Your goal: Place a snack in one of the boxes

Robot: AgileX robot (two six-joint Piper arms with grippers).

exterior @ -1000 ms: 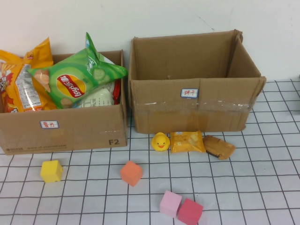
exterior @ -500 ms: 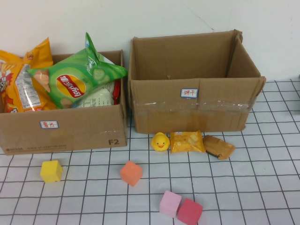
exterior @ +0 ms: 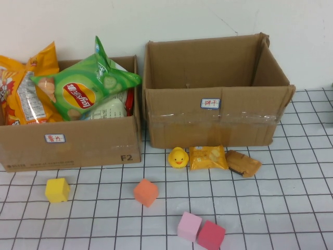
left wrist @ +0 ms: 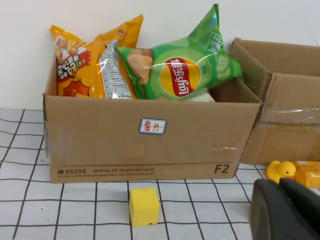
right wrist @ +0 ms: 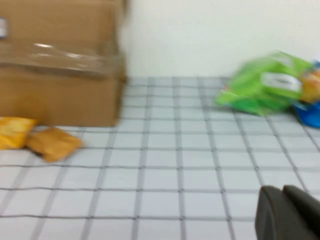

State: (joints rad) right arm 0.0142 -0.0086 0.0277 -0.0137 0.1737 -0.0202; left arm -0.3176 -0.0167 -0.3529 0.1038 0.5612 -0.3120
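Waiting to start: neither gripper has reached a snack. Left gripper (left wrist: 287,210) and right gripper (right wrist: 290,212) hover well above the table, apparently closed, holding nothing. Yellow packet (exterior: 207,157) lies at 6 o'clock of the empty box (exterior: 216,122); next, open and grasp it.

Bright, even light with soft shadows under the boxes (exterior: 216,117); the right wrist view is blurred.

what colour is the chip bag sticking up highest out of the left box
Green chip bag, with a red and yellow logo; clearest in the left wrist view.
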